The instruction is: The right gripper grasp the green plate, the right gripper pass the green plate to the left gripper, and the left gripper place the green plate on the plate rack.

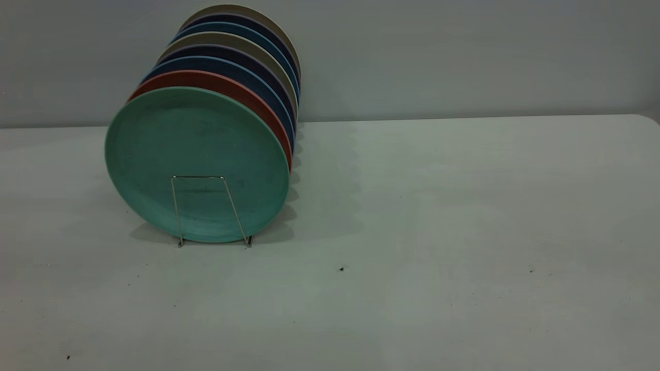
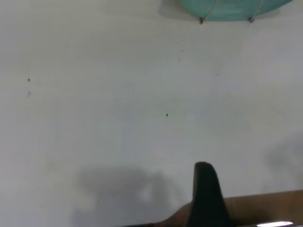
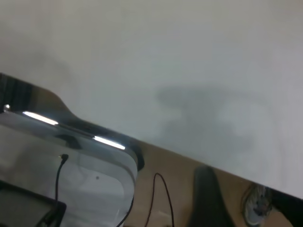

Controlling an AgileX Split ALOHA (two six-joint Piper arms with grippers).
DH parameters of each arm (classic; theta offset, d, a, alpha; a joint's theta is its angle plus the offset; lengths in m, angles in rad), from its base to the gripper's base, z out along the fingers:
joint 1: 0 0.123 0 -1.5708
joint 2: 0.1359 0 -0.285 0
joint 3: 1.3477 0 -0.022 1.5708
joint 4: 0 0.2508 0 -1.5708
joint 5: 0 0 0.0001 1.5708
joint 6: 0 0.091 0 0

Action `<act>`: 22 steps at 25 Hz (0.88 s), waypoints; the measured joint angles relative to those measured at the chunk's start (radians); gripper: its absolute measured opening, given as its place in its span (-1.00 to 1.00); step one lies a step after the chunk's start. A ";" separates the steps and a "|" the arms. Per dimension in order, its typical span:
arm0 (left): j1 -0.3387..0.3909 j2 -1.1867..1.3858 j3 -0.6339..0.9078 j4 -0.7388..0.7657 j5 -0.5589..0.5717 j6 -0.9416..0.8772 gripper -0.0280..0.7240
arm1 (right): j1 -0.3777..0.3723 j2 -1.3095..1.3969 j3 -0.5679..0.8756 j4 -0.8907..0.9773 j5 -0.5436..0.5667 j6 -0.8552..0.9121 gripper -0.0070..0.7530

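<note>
The green plate (image 1: 196, 154) stands upright at the front of the plate rack (image 1: 206, 178), behind the rack's front wire loop, at the table's left. Its lower rim also shows in the left wrist view (image 2: 232, 8), with the rack's feet (image 2: 202, 20) on the table. Neither arm appears in the exterior view. A black part of my left gripper (image 2: 206, 201) shows over the table's near edge, far from the plate and holding nothing. A black part of my right gripper (image 3: 208, 198) shows beyond the table's edge, also holding nothing.
Behind the green plate the rack holds a salmon-pink plate (image 1: 247, 98), dark blue plates (image 1: 258, 77) and beige ones. White table (image 1: 438, 232). In the right wrist view a glossy silver-rimmed object (image 3: 80, 156) and thin cable (image 3: 163, 198) lie off the table.
</note>
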State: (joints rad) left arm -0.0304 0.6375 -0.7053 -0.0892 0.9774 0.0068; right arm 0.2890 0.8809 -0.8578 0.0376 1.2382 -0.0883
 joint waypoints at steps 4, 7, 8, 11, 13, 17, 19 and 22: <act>0.000 -0.160 0.035 0.000 0.079 -0.012 0.48 | 0.000 -0.149 0.088 0.014 0.002 -0.001 0.36; 0.000 -0.259 0.086 0.000 0.122 -0.016 0.48 | 0.000 -0.249 0.150 0.030 0.002 -0.002 0.36; 0.000 -0.300 0.108 0.000 0.134 -0.016 0.48 | 0.000 -0.283 0.169 0.031 0.002 -0.006 0.36; 0.000 -0.394 0.172 0.000 0.150 -0.016 0.48 | 0.000 -0.383 0.242 0.031 -0.004 -0.027 0.36; 0.000 -0.449 0.209 0.000 0.154 -0.013 0.48 | 0.000 -0.447 0.287 0.031 -0.015 -0.041 0.36; 0.000 -0.543 0.219 0.000 0.153 0.027 0.48 | 0.000 -0.573 0.366 0.032 -0.073 -0.064 0.36; 0.000 -0.574 0.219 0.000 0.153 0.045 0.48 | 0.000 -0.625 0.379 0.032 -0.095 -0.068 0.36; 0.000 -0.593 0.219 0.000 0.153 0.060 0.48 | 0.000 -0.672 0.379 0.032 -0.102 -0.069 0.36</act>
State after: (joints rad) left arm -0.0304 0.0441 -0.4859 -0.0892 1.1301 0.0669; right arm 0.2890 0.2085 -0.4784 0.0695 1.1362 -0.1570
